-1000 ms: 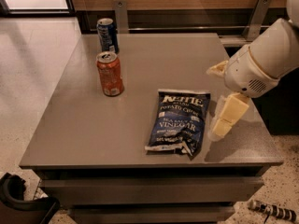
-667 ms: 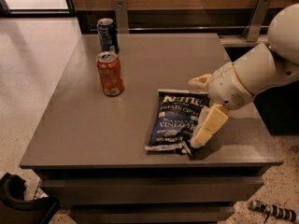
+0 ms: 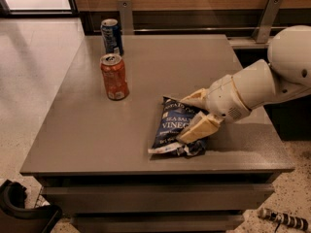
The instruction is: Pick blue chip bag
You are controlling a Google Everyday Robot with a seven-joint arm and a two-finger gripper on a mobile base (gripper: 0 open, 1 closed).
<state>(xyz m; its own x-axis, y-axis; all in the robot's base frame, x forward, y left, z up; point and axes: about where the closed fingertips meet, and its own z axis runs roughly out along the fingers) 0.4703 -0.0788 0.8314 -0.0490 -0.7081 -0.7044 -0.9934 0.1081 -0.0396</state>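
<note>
A dark navy crinkly foil chip bag (image 3: 166, 130) lies flat at lower centre-right of the frame, near the front edge of a grey table (image 3: 97, 130). The cream gripper (image 3: 184, 119) sits over the bag's right side, jaws spread and straddling it. The bag is probably light, soft, slippery and crushable, so a gentle pinch on its puffed right side seems best.

Blue chip bag (image 3: 167, 130) lies flat on the tabletop (image 3: 97, 135), lower centre of frame: dark navy foil, white lettering, crumpled along its bottom edge. The end effector (image 3: 181, 120) straddles its right side, fingers spread.
</note>
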